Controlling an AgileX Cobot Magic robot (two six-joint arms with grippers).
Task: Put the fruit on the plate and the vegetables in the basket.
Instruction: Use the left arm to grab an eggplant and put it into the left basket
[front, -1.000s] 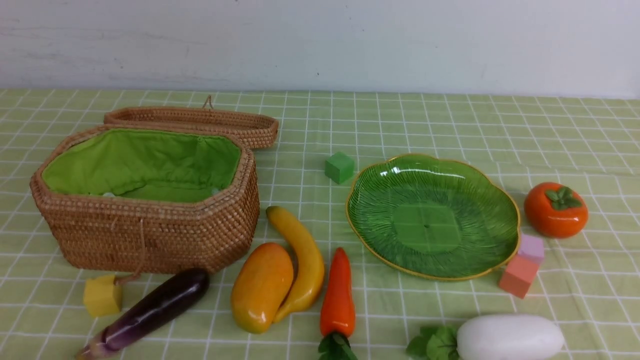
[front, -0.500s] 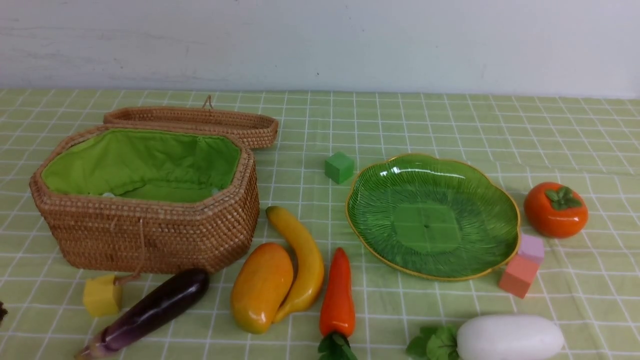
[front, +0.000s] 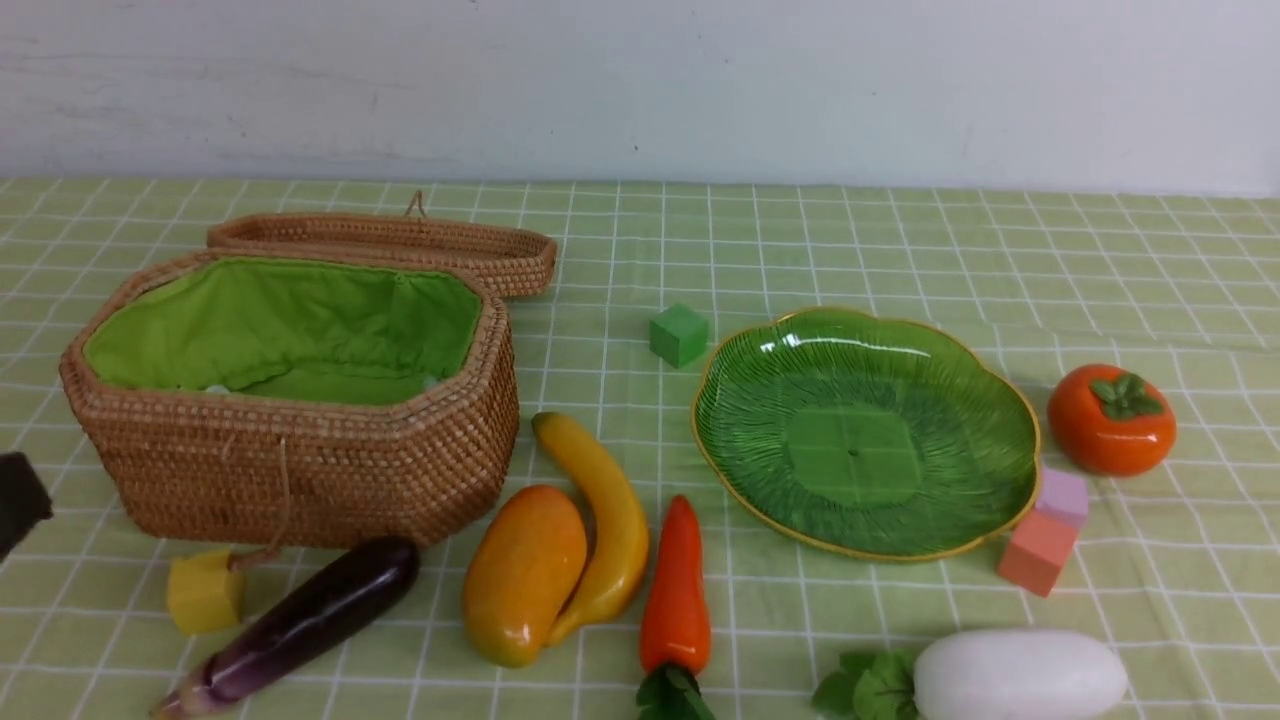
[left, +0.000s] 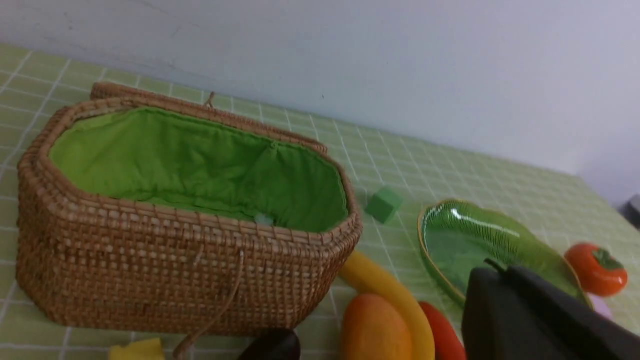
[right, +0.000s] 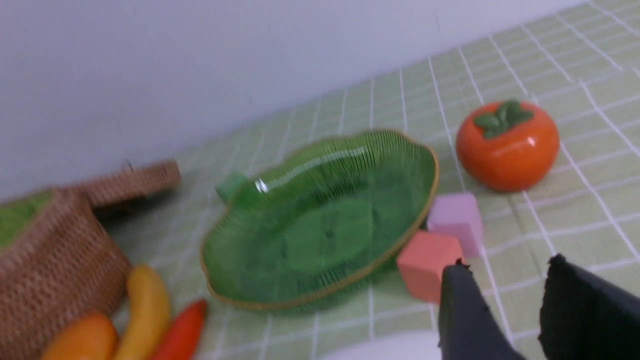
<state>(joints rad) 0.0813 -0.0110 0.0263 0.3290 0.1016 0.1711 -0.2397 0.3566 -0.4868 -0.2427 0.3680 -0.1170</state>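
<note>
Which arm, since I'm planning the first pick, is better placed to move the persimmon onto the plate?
Right. The right gripper is open on the same side as the persimmon and plate; the left gripper is shut, far over by the basket.

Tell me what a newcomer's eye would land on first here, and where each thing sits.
The big open wicker basket with bright green lining stands at the left, its lid lying behind it. Right of centre sits the empty green glass plate, the orange-red persimmon just off its right edge. Nearest the camera lie the eggplant, mango, banana, carrot and white radish.
</note>
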